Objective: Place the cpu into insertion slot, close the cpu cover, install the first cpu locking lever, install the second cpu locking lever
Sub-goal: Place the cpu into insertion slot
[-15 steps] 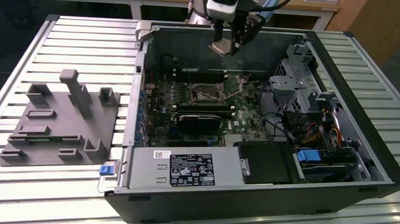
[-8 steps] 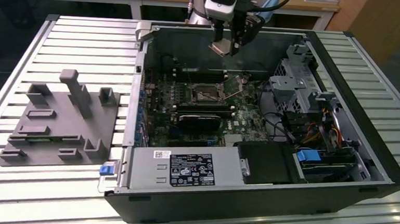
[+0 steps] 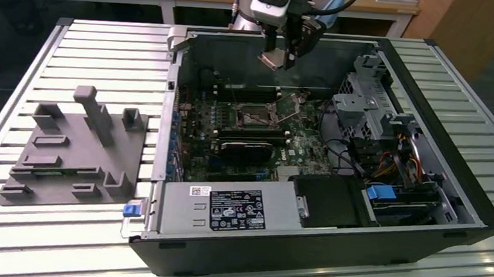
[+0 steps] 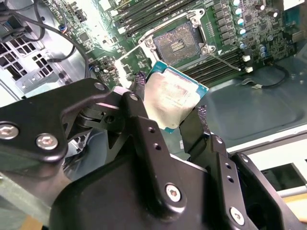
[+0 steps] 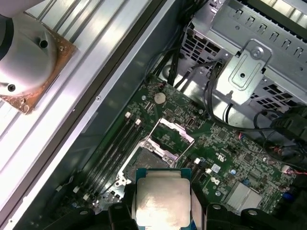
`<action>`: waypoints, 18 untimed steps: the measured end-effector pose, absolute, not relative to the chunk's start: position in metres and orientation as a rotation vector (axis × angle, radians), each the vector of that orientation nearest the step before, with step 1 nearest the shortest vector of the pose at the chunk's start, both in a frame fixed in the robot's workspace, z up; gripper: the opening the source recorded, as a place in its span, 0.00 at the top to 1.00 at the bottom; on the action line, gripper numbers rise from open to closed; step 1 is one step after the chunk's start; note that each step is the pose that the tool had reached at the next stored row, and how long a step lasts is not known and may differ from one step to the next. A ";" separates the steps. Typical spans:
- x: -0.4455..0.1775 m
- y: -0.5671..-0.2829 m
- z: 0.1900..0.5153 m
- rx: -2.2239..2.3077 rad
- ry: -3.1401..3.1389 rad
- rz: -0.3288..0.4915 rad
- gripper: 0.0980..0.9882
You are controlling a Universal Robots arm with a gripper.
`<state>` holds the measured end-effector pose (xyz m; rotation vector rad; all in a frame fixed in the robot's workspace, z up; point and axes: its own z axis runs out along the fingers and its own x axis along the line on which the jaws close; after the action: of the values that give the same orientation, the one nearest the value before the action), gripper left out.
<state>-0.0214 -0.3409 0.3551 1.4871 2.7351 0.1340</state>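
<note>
My gripper (image 3: 282, 54) hangs over the back of the open computer case (image 3: 452, 157), shut on the cpu (image 3: 272, 61), a small flat square chip. In both wrist views its pale metal face shows between the black fingers (image 4: 201, 122); the cpu (image 5: 162, 199) (image 4: 172, 98) is held by two opposite edges. The insertion slot (image 5: 146, 160) (image 4: 177, 43) (image 3: 253, 117) lies bare on the green motherboard, below and apart from the chip. The cpu cover (image 5: 170, 132), a thin silver frame, stands tilted up at one side of the slot. A thin lever (image 4: 225, 60) sticks out beside the slot.
Memory slots (image 5: 112, 143) flank the socket, and a black heatsink block (image 3: 246, 145) sits in front of it. A metal drive cage (image 3: 361, 107) and cables (image 3: 391, 163) crowd the exterior view's right. The power supply (image 3: 225, 211) sits at the front. A grey fixture tray (image 3: 74, 147) lies outside the case.
</note>
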 end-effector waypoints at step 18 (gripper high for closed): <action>-0.021 -0.341 0.353 1.602 2.665 0.132 0.51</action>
<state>-0.0214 -0.3408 0.3529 1.6021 2.6651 0.1321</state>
